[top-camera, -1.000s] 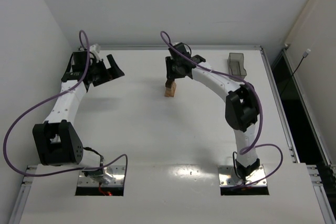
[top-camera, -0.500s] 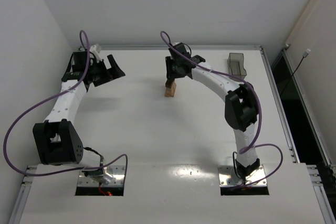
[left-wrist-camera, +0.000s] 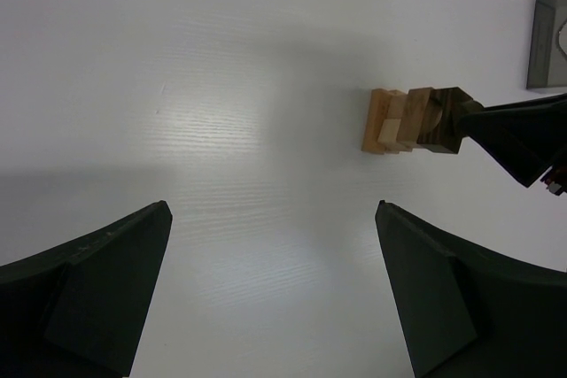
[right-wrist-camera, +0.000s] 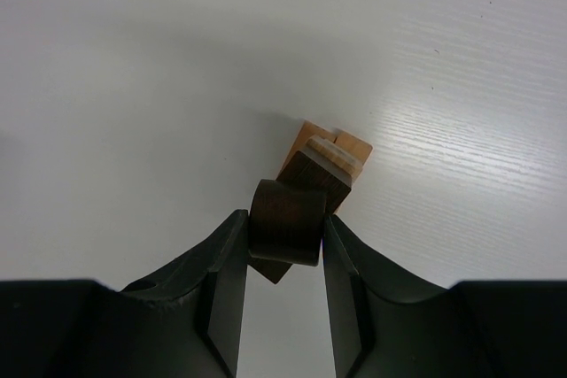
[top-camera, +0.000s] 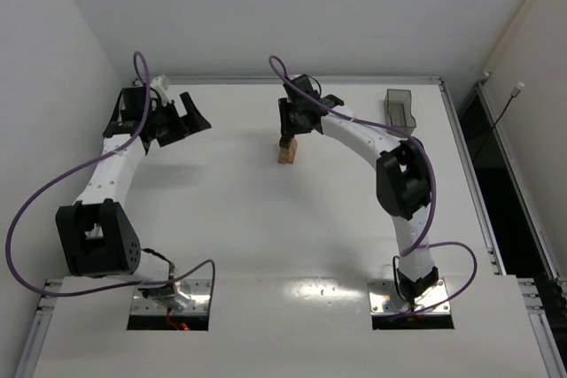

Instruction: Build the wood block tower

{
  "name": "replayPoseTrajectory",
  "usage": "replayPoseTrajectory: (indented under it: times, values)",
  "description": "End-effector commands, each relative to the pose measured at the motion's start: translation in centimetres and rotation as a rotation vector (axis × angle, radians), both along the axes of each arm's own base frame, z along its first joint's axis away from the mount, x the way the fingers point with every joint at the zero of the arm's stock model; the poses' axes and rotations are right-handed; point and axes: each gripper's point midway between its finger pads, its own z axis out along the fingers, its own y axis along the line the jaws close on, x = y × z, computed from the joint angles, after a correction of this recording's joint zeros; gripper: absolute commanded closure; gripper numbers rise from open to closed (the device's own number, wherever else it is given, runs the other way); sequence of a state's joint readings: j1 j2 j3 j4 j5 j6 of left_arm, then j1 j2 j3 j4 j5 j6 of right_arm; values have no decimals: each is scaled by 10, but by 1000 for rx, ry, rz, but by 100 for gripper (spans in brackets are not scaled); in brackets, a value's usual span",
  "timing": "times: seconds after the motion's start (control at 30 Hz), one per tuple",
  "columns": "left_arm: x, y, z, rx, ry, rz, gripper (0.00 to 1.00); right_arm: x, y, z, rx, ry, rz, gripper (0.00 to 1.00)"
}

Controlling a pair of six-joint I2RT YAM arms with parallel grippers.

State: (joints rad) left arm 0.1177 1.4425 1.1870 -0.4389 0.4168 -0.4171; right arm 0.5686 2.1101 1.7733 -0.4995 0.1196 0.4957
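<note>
Your right gripper (right-wrist-camera: 282, 238) pinches the dark brown rounded wood block (right-wrist-camera: 285, 219) by its sides over the narrow tan tower (left-wrist-camera: 388, 121); likely light, rigid, tippy. Your left gripper (left-wrist-camera: 271, 219) gapes empty.

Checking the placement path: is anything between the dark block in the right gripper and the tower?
Nothing visible does. The right gripper holds the dark block right at the top of the tower; the left gripper, open, is well off to one side.

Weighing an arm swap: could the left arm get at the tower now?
Likely not: bare table lies between the open left gripper and the tower, but the right gripper holds its dark top block.
</note>
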Motion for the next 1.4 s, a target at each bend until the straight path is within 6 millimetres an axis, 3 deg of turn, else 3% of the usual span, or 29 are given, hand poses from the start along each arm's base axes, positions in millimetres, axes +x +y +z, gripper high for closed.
replayPoseTrajectory:
  times: [0.0, 0.33, 0.5, 0.73, 0.77, 0.93, 0.97, 1.0, 1.03, 1.07, 1.13, 1.17, 1.2, 1.37]
  values:
    - [4, 0, 1, -25, -9, 3, 0, 11, 5, 12, 31, -42, 4, 74]
    - [6, -1, -1, -31, -9, -4, 0, 11, 5, 17, 36, -50, 4, 47]
    - [4, -2, -5, -32, 0, -4, 0, 11, 4, 27, 35, -75, 18, 45]
    - [0, -2, 3, -37, -18, 2, 0, 9, -2, 88, 53, -224, 61, 45]
    - [-2, -3, 0, -39, -9, 2, 0, 8, -5, 115, 68, -281, 72, 45]
    - [-10, -2, -12, 72, -4, -82, 0, -17, -32, 142, -52, -393, 183, 42]
    - [-11, -3, -18, 103, 4, -108, 0, -20, -44, 141, -78, -400, 188, 42]
    - [-14, -2, -22, 153, 3, -138, 0, -30, -51, 127, -115, -378, 212, 42]
    - [-12, 3, -25, 207, 4, -126, 0, -35, -72, 137, -148, -402, 212, 41]
    - [-14, 3, -34, 237, 31, -139, 0, -42, -81, 132, -166, -385, 228, 41]
    - [-18, 15, -51, 300, 66, -119, 0, -65, -108, 104, -218, -329, 263, 41]
    - [-18, 19, -55, 320, 71, -112, 0, -66, -113, 115, -216, -357, 266, 41]
    - [-23, 21, -66, 339, 86, -124, 0, -76, -126, 95, -237, -317, 278, 41]
    - [-29, 30, -73, 401, 48, -106, 0, -107, -170, 58, -255, -257, 245, 41]
